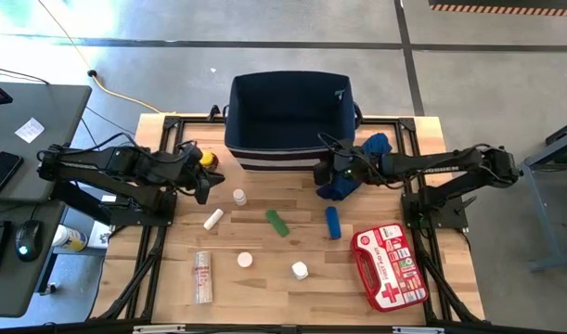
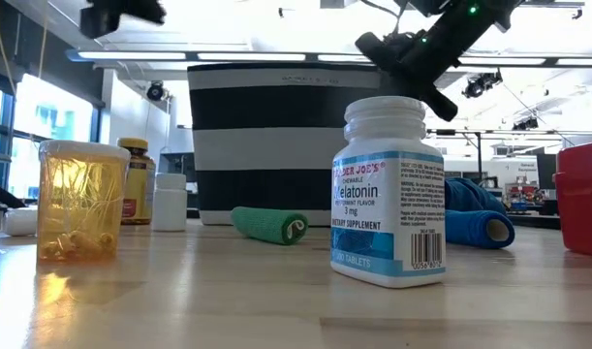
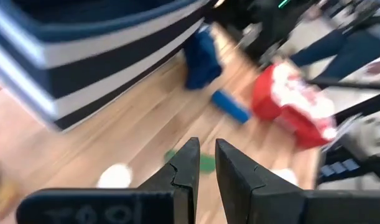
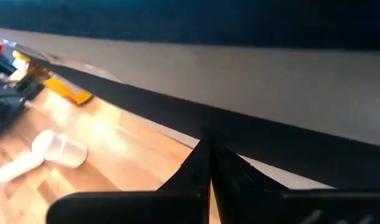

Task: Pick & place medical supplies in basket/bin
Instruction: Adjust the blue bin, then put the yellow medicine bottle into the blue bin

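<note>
The navy bin [image 1: 288,116] with a white stripe stands at the table's far middle. The amber yellow-capped bottle [image 1: 207,158] stands near its left corner. A white bottle [image 1: 238,196], a white tube [image 1: 212,219], a green roll [image 1: 277,223], a blue roll [image 1: 333,222], two small white bottles [image 1: 300,270] and a flat packet [image 1: 203,276] lie on the wood. The red-and-white pouch [image 1: 388,267] lies near right. My left gripper [image 1: 204,183] hovers beside the amber bottle, fingers [image 3: 205,152] almost together, empty. My right gripper [image 1: 325,172] is shut and empty at the bin's near right corner [image 4: 208,148].
A royal-blue fabric bundle [image 1: 359,165] lies under and beside my right gripper, against the bin's right corner. In the low view a melatonin bottle [image 2: 388,194] and an amber vial [image 2: 80,199] stand close to the near edge. Bare wood lies between the items.
</note>
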